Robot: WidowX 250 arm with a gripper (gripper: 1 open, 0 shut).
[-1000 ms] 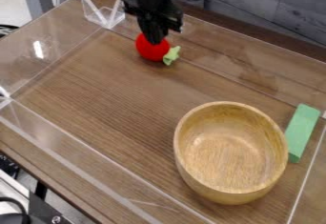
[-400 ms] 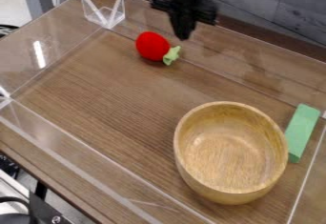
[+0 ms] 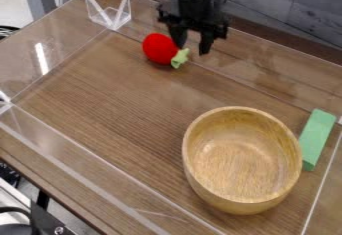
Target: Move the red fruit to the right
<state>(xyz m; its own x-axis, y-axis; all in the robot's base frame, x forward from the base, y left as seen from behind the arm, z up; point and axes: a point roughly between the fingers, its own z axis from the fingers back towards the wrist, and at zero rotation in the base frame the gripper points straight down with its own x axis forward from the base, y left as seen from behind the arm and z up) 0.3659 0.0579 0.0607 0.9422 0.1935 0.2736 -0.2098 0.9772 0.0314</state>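
The red fruit (image 3: 159, 47), a small toy strawberry with a yellow-green cap pointing right, lies on the wooden table near the back. My black gripper (image 3: 193, 43) hangs pointing steeply down just to the fruit's right, above its leafy cap. Its fingers (image 3: 175, 39) are spread apart with nothing between them. The left finger stands close beside the fruit; whether it touches is unclear.
A wooden bowl (image 3: 242, 160) sits at the front right. A flat green block (image 3: 317, 138) lies at the right edge beside it. Clear acrylic walls (image 3: 110, 11) ring the wooden tabletop (image 3: 107, 109).
The gripper shifted right from on top of the fruit to beside its cap. Its jaws closed on the way and have now spread open. The fruit stayed put.
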